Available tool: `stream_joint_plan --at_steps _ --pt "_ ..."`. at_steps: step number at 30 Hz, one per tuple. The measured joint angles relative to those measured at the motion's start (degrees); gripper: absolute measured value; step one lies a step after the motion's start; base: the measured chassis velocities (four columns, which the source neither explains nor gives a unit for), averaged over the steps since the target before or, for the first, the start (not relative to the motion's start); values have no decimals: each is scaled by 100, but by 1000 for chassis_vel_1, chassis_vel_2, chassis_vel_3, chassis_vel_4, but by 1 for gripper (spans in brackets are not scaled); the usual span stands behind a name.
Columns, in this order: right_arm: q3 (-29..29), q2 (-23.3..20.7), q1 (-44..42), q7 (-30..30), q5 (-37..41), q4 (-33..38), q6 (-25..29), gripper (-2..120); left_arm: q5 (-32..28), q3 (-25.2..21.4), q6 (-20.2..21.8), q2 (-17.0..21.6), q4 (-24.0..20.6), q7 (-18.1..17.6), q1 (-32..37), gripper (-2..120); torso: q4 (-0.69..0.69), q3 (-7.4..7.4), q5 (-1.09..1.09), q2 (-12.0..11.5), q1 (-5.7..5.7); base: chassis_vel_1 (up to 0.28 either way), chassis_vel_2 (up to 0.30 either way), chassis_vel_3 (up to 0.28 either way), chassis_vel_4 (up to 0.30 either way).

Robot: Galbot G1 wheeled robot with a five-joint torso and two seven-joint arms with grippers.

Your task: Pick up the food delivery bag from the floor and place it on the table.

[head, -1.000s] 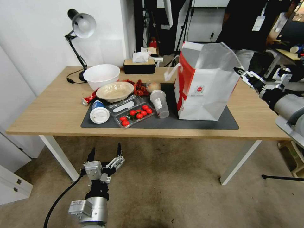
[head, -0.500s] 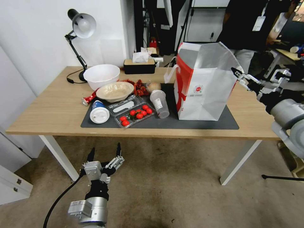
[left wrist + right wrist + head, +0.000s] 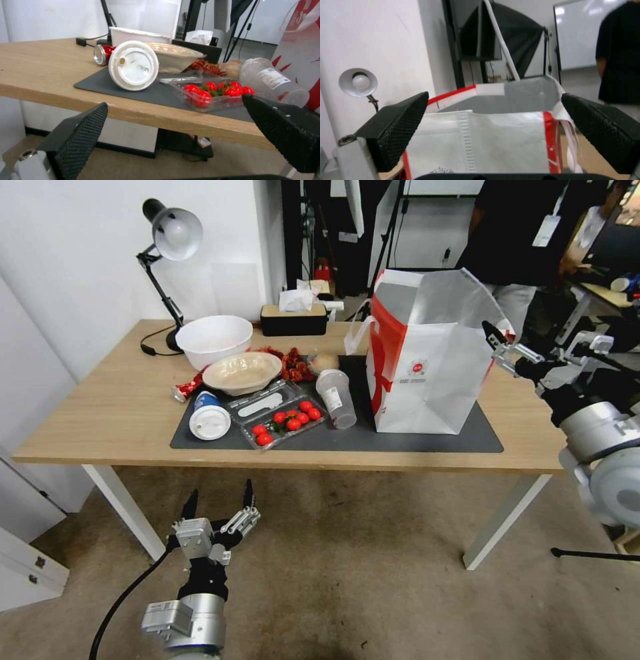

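Light wood tops the table (image 3: 100, 407), where the food delivery bag (image 3: 427, 373) stands upright on the dark grey mat (image 3: 480, 437), crisp paper with foil lining. The right gripper (image 3: 527, 355), jaws wide and empty, best clears sideways without snagging the rim. The left gripper (image 3: 220, 507) hangs open above the stained floor (image 3: 347, 580).

food delivery bag (image 3: 506, 140): upright, mouth open, foil-lined | right end effector (image 3: 493, 130): fingers spread, flanking bag | lamp (image 3: 357, 82): behind
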Motion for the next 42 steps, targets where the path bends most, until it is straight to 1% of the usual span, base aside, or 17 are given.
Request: stream_joint_plan --at_steps 2,4,7,8,10,11,14,15,19,25,30,32,34,35,36,39,42 --pt "-7 92 -230 8 -576 160 260 100 -2 -5 0 2 -7 -15 -3 100 0 0 -1 0 0 0 0 0 0" --pt "-7 123 -335 32 -789 227 364 100 -3 -5 -1 3 -8 -17 -4 100 0 0 0 0 0 0 0 0 0" --pt "-48 307 -772 212 -1725 569 752 100 -3 -1 -44 -3 2 -19 -11 100 -1 0 -1 0 0 0 0 0 0" --pt "-48 307 -772 212 -1725 569 752 100 -3 -1 -44 -3 2 -19 -11 100 -1 0 -1 0 0 0 0 0 0" --pt "-186 543 -1029 442 -2417 815 943 100 3 8 -102 -13 17 -5 -13 100 0 0 -1 0 0 0 0 0 0" --pt "-186 543 -1029 442 -2417 815 943 100 3 8 -102 -13 17 -5 -13 100 0 0 -1 0 0 0 0 0 0" --pt "-429 888 -1304 849 -3204 1073 1102 100 10 12 -173 -9 16 68 -8 100 0 0 -1 0 0 0 0 0 0" --pt "-429 888 -1304 849 -3204 1073 1102 100 10 12 -173 -9 16 68 -8 100 0 0 -1 0 0 0 0 0 0" --pt "-639 1207 -1651 1234 -4074 1175 1236 100 15 14 -284 -10 12 174 14 100 -1 0 -1 0 0 0 0 0 0" --pt "-799 1490 -1990 1500 -4706 1145 1257 100 82 28 -380 -45 69 285 19 100 0 0 0 0 0 0 0 0 0" --pt "-1042 1795 -2239 1758 -5207 1139 1098 100 161 27 -438 -56 108 377 16 100 0 0 0 0 0 0 0 0 0" --pt "-1324 2060 -2441 1921 -5423 1151 932 100 192 26 -454 -75 116 405 1 100 0 0 0 0 0 0 0 0 0" --pt "-1386 2120 -2489 1933 -5459 1153 914 100 199 26 -454 -79 120 412 -2 100 0 0 0 0 0 0 0 0 0" --pt "-1564 2321 -2609 1947 -5613 1122 903 100 226 30 -457 -87 134 424 -4 100 -1 0 -1 0 0 0 0 0 0" --pt "-1564 2321 -2609 1947 -5613 1122 903 100 226 30 -457 -87 134 424 -4 100 -1 0 -1 0 0 0 0 0 0" --pt "-1921 2735 -2703 1960 -6003 950 928 100 284 41 -485 -102 172 455 -10 100 0 0 -1 0 -1 0 0 0 0" --pt "-2051 2924 -2694 1989 -6266 827 996 100 302 46 -497 -101 188 471 -10 100 0 0 0 0 0 0 0 0 0"
